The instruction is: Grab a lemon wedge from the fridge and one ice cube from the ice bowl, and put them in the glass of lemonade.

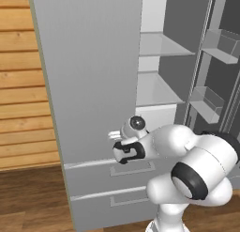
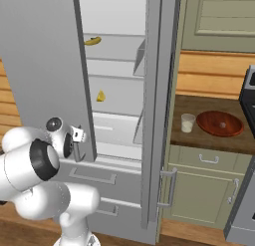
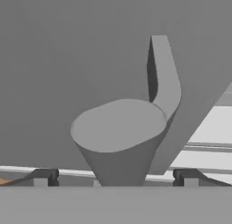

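The fridge [image 2: 45, 65] has its right door swung out toward me and its inside on show. On a middle shelf lies the lemon wedge [image 2: 101, 96], small and bright yellow. The glass of lemonade [image 2: 188, 123] stands on the counter to the right of the fridge, beside the reddish-brown ice bowl [image 2: 219, 123]. My gripper [image 2: 78, 135] is low at the shut left door's edge [image 1: 89, 85], far below and left of the wedge. In the hand view my gripper [image 3: 115, 175] is open, and the door's bar handle end [image 3: 120, 128] sits between the fingertips [image 3: 45, 175] without touching them.
A banana [image 2: 92, 41] lies on an upper shelf. The fridge's right door [image 1: 211, 99] stands open with bins on it. Drawers [image 1: 117, 170] run below the doors. A dark stove [image 2: 247, 90] borders the counter [image 2: 199, 140] at the right, with beige cabinets below.
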